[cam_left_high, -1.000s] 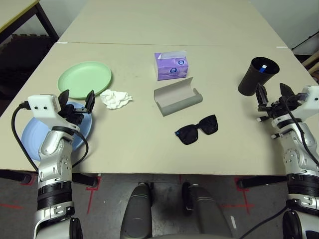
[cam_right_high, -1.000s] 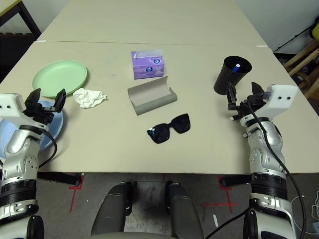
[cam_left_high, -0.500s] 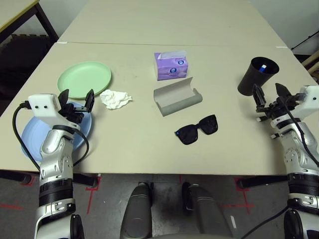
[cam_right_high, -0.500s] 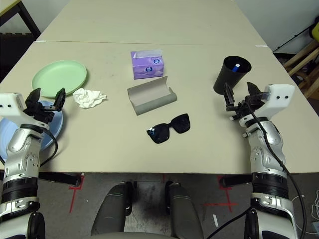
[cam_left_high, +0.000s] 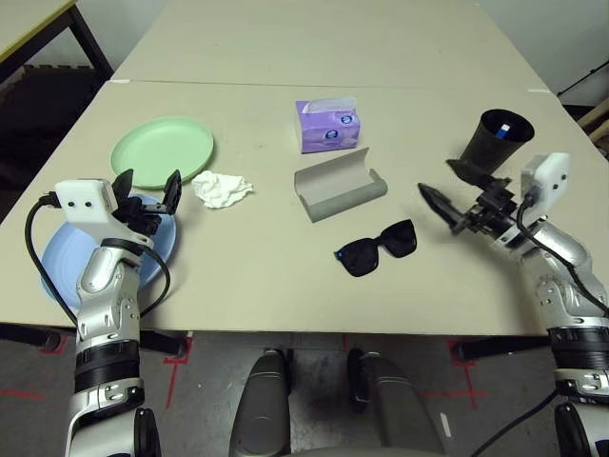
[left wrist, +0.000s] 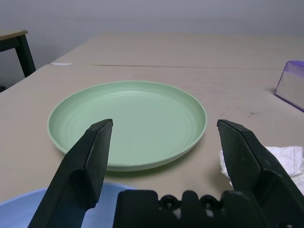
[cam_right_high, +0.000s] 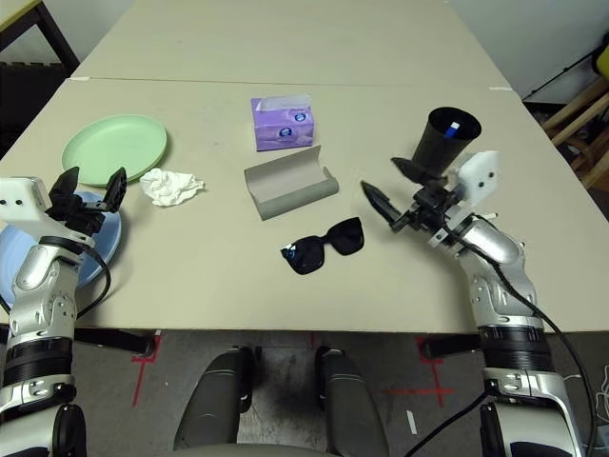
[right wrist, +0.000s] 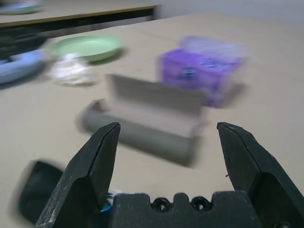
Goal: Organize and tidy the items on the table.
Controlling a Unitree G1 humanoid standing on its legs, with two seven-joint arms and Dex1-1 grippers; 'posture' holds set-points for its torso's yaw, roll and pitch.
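our right pincer (cam_left_high: pixel 441 190) gapes wide with nothing in its grip, angled inward over the counter (cam_left_high: pixel 257 286), and the sunglasses (cam_left_high: pixel 377 249) lie just beyond its tips, toward our left and a little nearer our body. their long axis runs across us, the right-hand lens slightly farther away, so we judge the right arm the nearer and the likelier to fetch them. the glasses case (cam_left_high: pixel 340 187) sits open just past them. our left pincer (cam_left_high: pixel 145 196), also spread and empty, hangs over the blue plate (cam_left_high: pixel 65 259), beside the green plate (cam_left_high: pixel 162 152) and crumpled tissue (cam_left_high: pixel 220 189).
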